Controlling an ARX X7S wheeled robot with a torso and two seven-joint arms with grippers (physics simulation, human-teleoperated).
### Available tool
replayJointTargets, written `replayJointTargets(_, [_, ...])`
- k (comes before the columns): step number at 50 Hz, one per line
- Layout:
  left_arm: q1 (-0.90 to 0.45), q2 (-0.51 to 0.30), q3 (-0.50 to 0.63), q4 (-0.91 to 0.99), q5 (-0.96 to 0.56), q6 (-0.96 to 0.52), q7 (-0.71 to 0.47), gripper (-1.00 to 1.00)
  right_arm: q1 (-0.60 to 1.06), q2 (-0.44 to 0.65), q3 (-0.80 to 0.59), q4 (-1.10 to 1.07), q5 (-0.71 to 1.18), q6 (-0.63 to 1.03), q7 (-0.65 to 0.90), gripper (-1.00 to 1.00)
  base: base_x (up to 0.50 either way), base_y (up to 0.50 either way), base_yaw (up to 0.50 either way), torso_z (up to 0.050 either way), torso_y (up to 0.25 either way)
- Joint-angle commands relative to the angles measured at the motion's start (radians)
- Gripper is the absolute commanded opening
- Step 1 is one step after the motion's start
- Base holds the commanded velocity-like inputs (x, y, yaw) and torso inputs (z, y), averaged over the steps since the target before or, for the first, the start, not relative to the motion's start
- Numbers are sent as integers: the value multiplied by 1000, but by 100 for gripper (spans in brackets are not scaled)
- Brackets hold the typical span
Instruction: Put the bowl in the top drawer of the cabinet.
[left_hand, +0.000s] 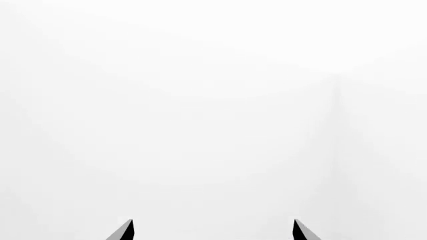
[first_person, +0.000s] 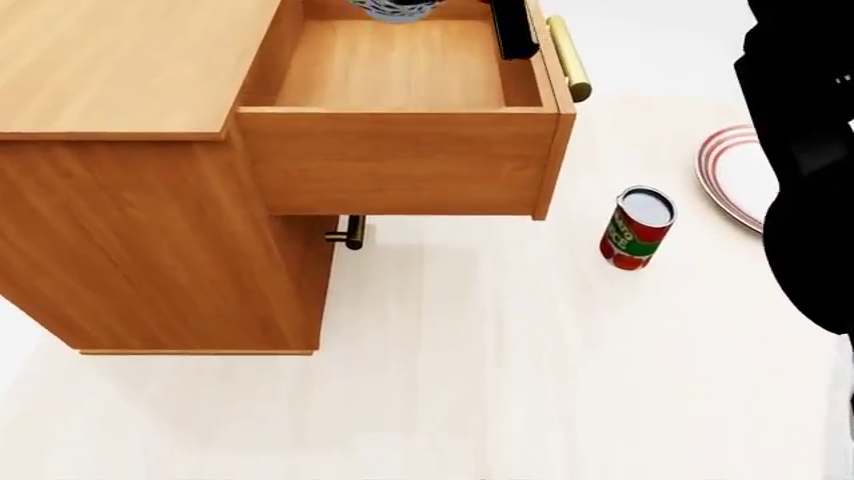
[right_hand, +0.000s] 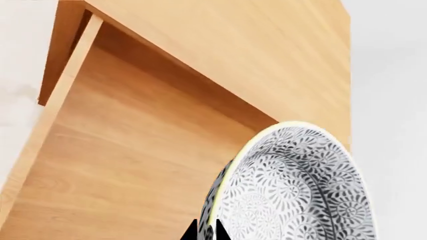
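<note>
Your bowl hangs over the open top drawer of the cabinet.

You see the bowl (right_hand: 293, 190), white with dense blue-grey speckling, tilted on edge above the drawer's bare wooden floor; in the head view only its lower part shows at the picture's top edge. The top drawer (first_person: 400, 160), orange-brown with a brass bar handle, stands pulled out from the boxy, flat-topped cabinet (first_person: 134, 230).

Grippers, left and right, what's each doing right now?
Left gripper: open, empty.
Right gripper: shut on the blue-grey speckled ceramic bowl, over the open orange-brown wooden top drawer.
</note>
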Motion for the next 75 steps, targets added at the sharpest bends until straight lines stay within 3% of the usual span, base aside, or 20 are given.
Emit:
replayJointTargets(1, [2,-3,3,1,0,9,-1,100,6,0,-35,-4,62,11,-13,-100,0,0,0,0,-88])
replayJointTargets(20, [5,-6,7,-4,-18,22,-14,100,11,0,-81,-17,94,95,-68,-100,0,0,0,0,-71])
replayJointTargets(21, [5,-6,8,-5,-19,23,-16,100,12,0,-81,-17,94,95,-66,100,0,0,0,0,0])
replayJointTargets(57, [9,-14,18,-8,-32,44,-9,100,112,0,-33,-1,99,99,-102,100,0,0,0,0,0])
replayJointTargets(66, [13,-12,16,-13,-48,55,-16,100,125,14,204,0,-102,73,-101,100,0,0,0,0,17])
replayJointTargets(72, [16,-10,15,-20,-68,63,-34,100,162,49,339,-3,-130,8,-48,100,0,0,0,0,106])
replayJointTargets(73, [16,-10,15,-21,-72,64,-36,100,159,74,344,-49,-126,22,-31,100,0,0,0,0,109])
replayJointTargets(75, [18,-9,14,-24,-81,67,-39,100,105,206,345,-349,-110,195,45,100,0,0,0,0,109])
